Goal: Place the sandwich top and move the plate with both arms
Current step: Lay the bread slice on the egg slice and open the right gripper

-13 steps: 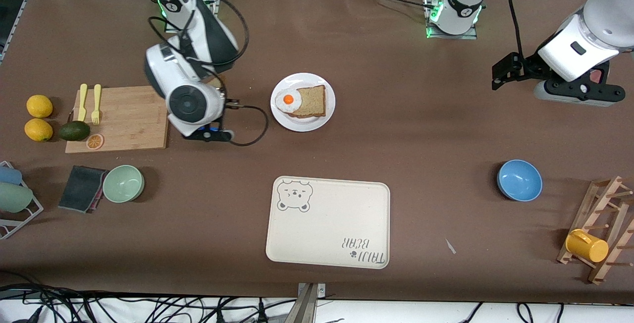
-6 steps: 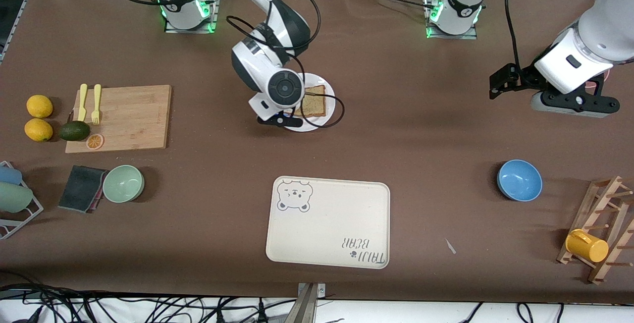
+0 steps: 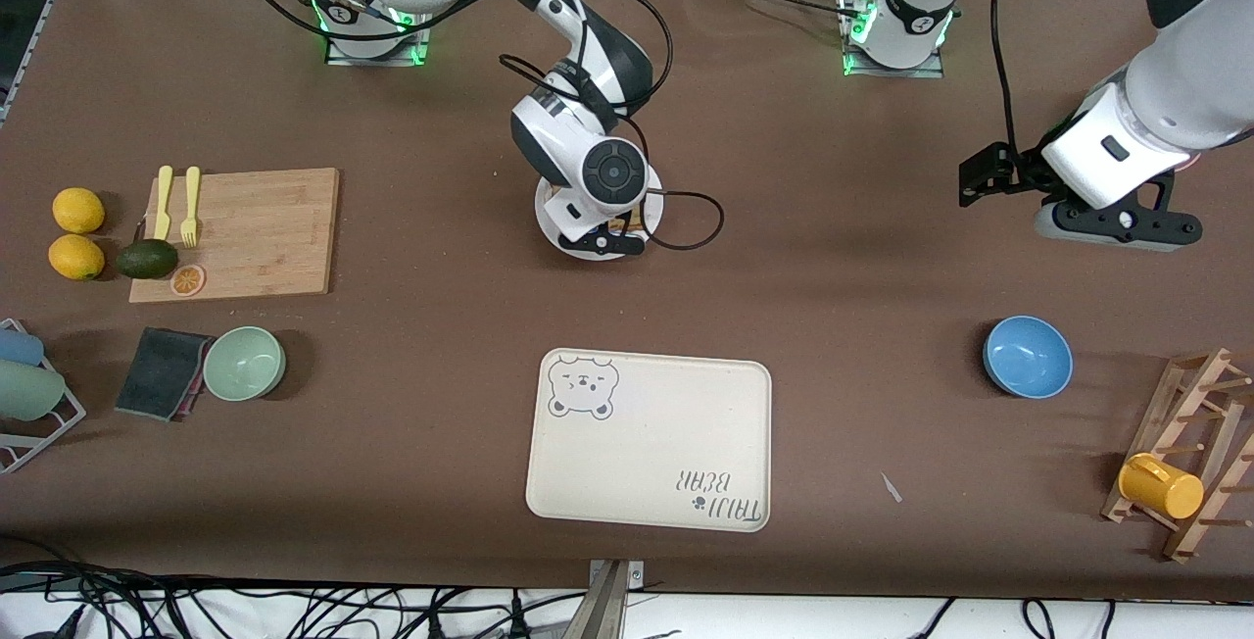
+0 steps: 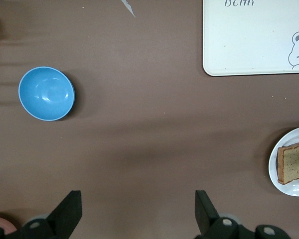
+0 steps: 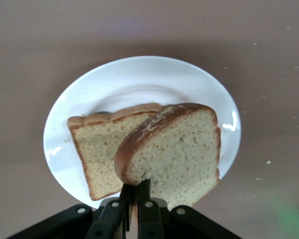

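Observation:
The sandwich top (image 5: 179, 149), a speckled tan slice with a brown crust, hangs tilted just above the white plate (image 5: 139, 79). My right gripper (image 5: 136, 186) is shut on its lower edge. Another bread slice (image 5: 97, 144) lies flat on the plate, partly covered by the held one. In the front view the right wrist hides most of the plate (image 3: 545, 213). My left gripper (image 4: 138, 199) is open and holds nothing. It hovers over bare table toward the left arm's end (image 3: 972, 186). The left wrist view also catches the plate (image 4: 295, 186) at its edge.
A cream bear tray (image 3: 647, 438) lies nearer the front camera than the plate. A blue bowl (image 3: 1027, 356) and a wooden rack with a yellow mug (image 3: 1161, 485) sit toward the left arm's end. A cutting board (image 3: 255, 232) and a green bowl (image 3: 244, 363) sit toward the right arm's end.
My right arm has swung from beside the cutting board to over the plate, carrying the slice and now covering the egg. The left arm has drifted slightly toward the plate.

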